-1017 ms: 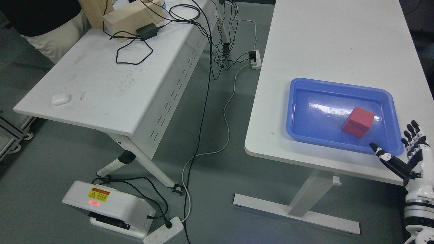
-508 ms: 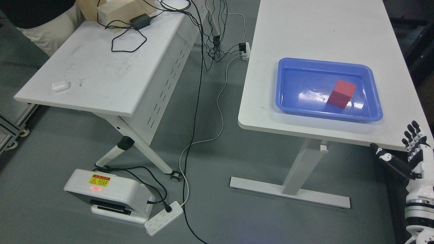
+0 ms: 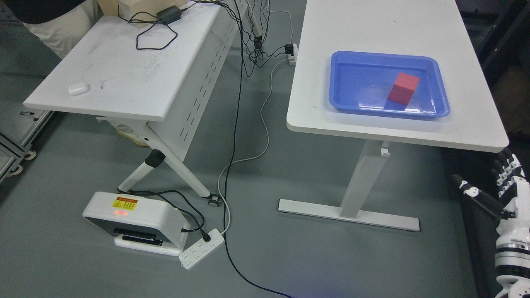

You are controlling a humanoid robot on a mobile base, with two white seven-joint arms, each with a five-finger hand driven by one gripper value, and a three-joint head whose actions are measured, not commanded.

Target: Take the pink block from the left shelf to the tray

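A pink-red block (image 3: pixel 403 88) lies inside the blue tray (image 3: pixel 344 102) on the right white table (image 3: pixel 319 111). My right hand (image 3: pixel 495 188) shows at the lower right edge, below and in front of the table, well away from the tray. Its fingers are spread and hold nothing. My left hand is out of view. No shelf is in view.
A second white table (image 3: pixel 124 78) stands at left with a small white case (image 3: pixel 78 88), a black adapter (image 3: pixel 167 14) and cables. A white device (image 3: pixel 132 221) and a power strip (image 3: pixel 201 249) lie on the grey floor. A person's clothing (image 3: pixel 54 20) shows top left.
The whole picture has shifted: the camera has pulled back, so the tables and tray now sit higher and farther. The block stays in the tray. My right hand keeps its place in the picture.
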